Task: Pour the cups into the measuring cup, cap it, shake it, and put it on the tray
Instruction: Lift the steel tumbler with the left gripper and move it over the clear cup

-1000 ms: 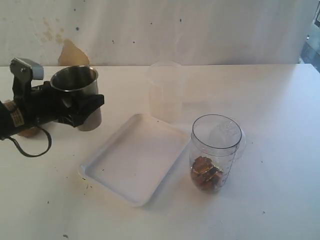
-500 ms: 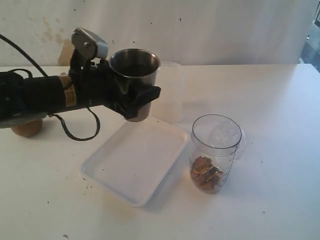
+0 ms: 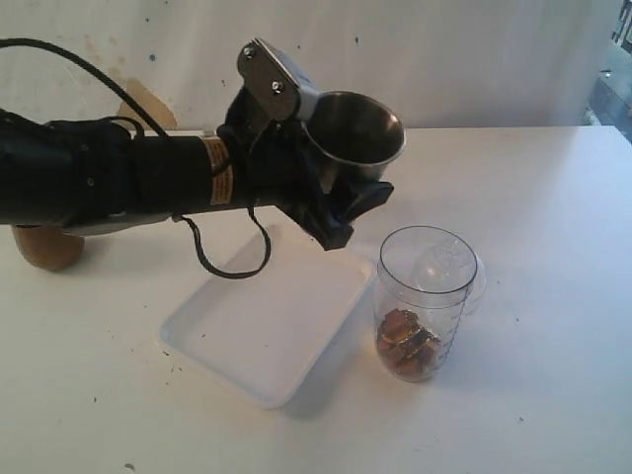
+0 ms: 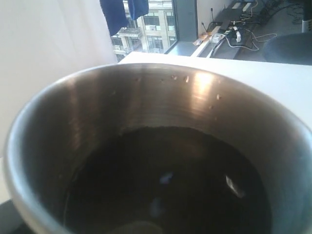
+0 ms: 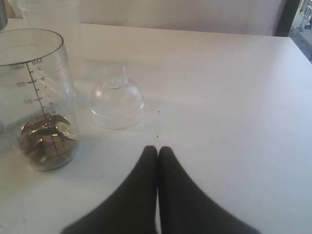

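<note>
Left gripper (image 3: 343, 193) holds one steel tumbler (image 3: 355, 138) aloft, near one measuring cup (image 3: 427, 296) and one tray (image 3: 247, 331).

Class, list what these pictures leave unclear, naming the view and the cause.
- Steel tumbler contents: left wrist view, its inside is too dark.
- Wooden cup: exterior view, mostly hidden by the left arm.
- Frosted container: right wrist view, cut off by the picture's edge; exterior view, hidden behind that arm.
</note>
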Controlling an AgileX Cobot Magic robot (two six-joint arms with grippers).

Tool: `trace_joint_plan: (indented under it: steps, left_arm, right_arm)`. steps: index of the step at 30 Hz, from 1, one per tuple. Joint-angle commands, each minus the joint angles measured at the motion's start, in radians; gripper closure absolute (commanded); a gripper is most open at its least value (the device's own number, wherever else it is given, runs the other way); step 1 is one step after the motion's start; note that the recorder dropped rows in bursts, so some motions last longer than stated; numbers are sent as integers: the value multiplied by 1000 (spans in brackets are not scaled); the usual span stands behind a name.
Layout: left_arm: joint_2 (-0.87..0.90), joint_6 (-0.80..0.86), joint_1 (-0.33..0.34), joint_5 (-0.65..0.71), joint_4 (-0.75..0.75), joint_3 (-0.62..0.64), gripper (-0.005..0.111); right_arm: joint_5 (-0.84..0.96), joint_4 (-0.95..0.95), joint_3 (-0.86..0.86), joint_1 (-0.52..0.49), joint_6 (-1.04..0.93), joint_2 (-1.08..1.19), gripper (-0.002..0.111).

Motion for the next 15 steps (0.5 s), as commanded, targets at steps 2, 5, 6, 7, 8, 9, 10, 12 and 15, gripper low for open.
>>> trace_joint_plan:
  steps: [2, 5, 6, 7, 8, 9, 10, 12, 15]
  left_arm:
    - [18, 46, -37, -1, -26, -40, 107]
    - [34, 46, -42, -3, -26, -41, 107]
    - [36, 48, -43, 4, -26, -41, 107]
    - [40, 59, -48, 22, -26, -41, 107]
    - [40, 95, -48, 29, -26, -41, 107]
    - [40, 137, -48, 33, -26, -41, 107]
    - [40, 173, -48, 33, -26, -41, 107]
    - [40, 214, -48, 33, -40, -42, 107]
    - [40, 252, -48, 27, -40, -42, 107]
  right_arm:
    - [-7, -3, 5, -6, -2, -5, 108]
    - [-7, -3, 5, -6, -2, -5, 108]
    - [-7, -3, 5, -6, -2, -5, 108]
    - [-7, -3, 5, -6, -2, -5, 108]
    - [-7, -3, 5, -6, -2, -5, 108]
    - [-7, -3, 5, -6, -2, -5, 108]
    - [-7, -3, 5, -6, -2, -5, 108]
    - [-7, -3, 5, -6, 3, -5, 108]
    - [-7, -3, 5, -6, 17, -5, 108]
